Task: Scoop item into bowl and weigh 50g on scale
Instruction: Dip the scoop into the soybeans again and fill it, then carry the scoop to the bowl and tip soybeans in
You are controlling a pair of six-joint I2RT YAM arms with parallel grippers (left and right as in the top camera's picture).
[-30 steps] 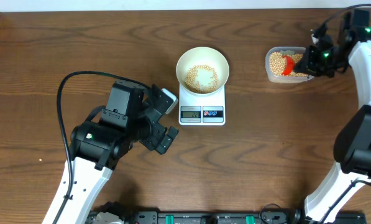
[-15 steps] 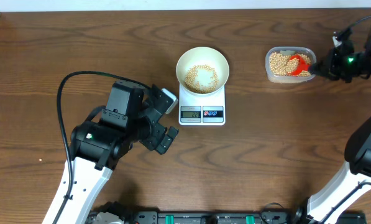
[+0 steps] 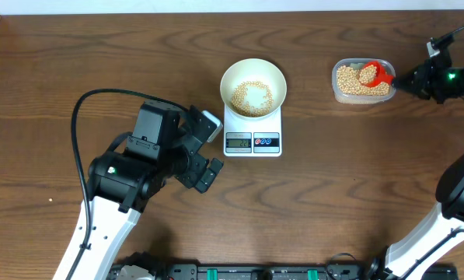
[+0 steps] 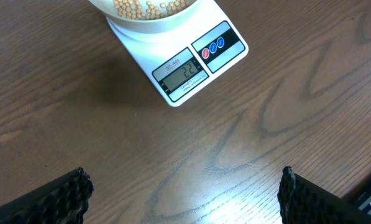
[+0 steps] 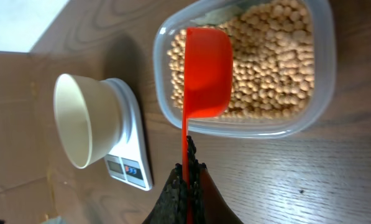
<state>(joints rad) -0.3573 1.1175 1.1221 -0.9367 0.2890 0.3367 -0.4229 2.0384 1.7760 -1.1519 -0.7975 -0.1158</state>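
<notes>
The white bowl (image 3: 252,86) is sitting on the digital kitchen scale (image 3: 252,134) at the middle of the tabletop (image 3: 333,194). It is holding a shallow layer of soybeans (image 3: 251,96), with some white bottom showing through. The display (image 4: 184,73) is facing the near edge, and its digits read 22.

Well to the right, a clear plastic tub (image 3: 336,87) is lying on the tabletop, filled with more soybeans. The right claw (image 3: 409,80) is clamping the thin handle of a red scoop (image 5: 207,71) between narrowly set fingers (image 5: 173,196). The scoop's cup is lying over the beans at the tub's right side.

The left claw (image 4: 185,205) is hovering above bare wood just left of the scale. Its jaws are standing wide apart and gripping nothing.
</notes>
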